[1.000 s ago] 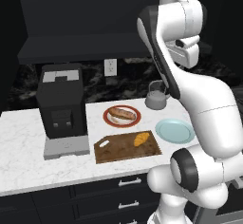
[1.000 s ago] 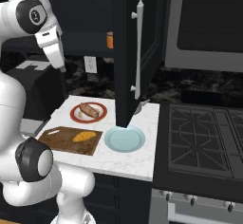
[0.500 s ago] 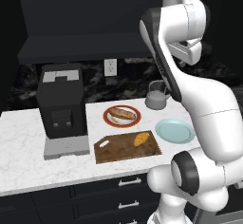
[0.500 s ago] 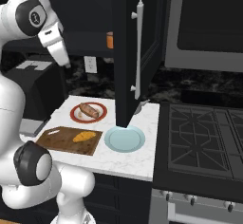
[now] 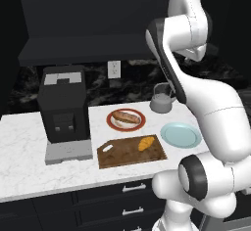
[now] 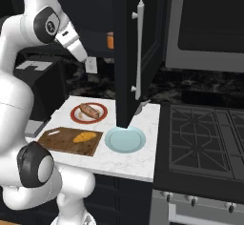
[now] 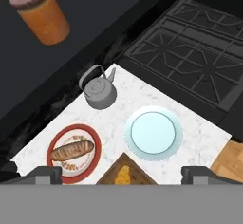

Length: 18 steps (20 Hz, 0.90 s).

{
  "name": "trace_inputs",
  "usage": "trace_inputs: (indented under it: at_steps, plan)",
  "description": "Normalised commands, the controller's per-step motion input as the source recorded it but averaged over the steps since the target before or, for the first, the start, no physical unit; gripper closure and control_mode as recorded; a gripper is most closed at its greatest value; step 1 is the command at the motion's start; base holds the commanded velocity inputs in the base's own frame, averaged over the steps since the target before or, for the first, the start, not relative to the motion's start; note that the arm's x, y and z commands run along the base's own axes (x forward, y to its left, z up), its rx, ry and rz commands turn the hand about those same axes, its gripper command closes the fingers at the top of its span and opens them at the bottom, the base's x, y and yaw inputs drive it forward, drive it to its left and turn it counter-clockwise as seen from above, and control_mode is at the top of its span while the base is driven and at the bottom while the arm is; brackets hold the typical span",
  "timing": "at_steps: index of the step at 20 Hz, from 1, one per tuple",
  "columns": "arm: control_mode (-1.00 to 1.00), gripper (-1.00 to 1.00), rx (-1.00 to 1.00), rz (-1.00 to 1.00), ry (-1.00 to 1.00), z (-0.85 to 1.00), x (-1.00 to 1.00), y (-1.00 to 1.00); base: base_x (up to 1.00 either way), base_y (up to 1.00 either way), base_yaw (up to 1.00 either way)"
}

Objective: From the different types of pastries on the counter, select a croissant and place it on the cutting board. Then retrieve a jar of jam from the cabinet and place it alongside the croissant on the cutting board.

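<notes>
While the gripper point(image 7: 121, 173) hangs high above the counter point(image 5: 29, 176) with its fingers spread wide and nothing between them, you can see the croissant point(image 5: 144, 143) lying on the cutting board point(image 5: 122, 154). The jar of jam point(image 7: 42, 13) stands on the cabinet point(image 6: 126, 38) shelf. The long bun point(image 5: 127, 117) rests on its red-rimmed plate point(image 5: 112, 123), near the grey kettle point(image 7: 98, 91).

croissant point(image 5: 144, 143) on cutting board point(image 5: 122, 154), bun plate point(image 5: 126, 119) behind it, kettle point(image 5: 162, 100) (rear right), jar point(image 7: 41, 13) in cabinet point(image 6: 126, 38)
</notes>
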Motion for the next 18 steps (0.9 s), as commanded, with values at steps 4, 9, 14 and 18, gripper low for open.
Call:
trace_inputs:
  at_steps: [4, 9, 14, 18]
  plan:
    - [-1.00, -1.00, -0.10, 0.17, 0.00, 0.17, 0.47, -0.18, 0.00, 0.00, 0.00]
    - [-1.00, -1.00, -0.03, 0.10, 0.01, 0.05, 0.57, -0.14, 0.00, 0.00, 0.00]
    - [-1.00, -1.00, -0.13, 0.00, 0.00, 0.14, 0.53, 0.00, 0.00, 0.00, 0.00]
    - [-1.00, -1.00, -0.06, 0.00, 0.00, 0.10, 0.55, -0.15, 0.00, 0.00, 0.00]
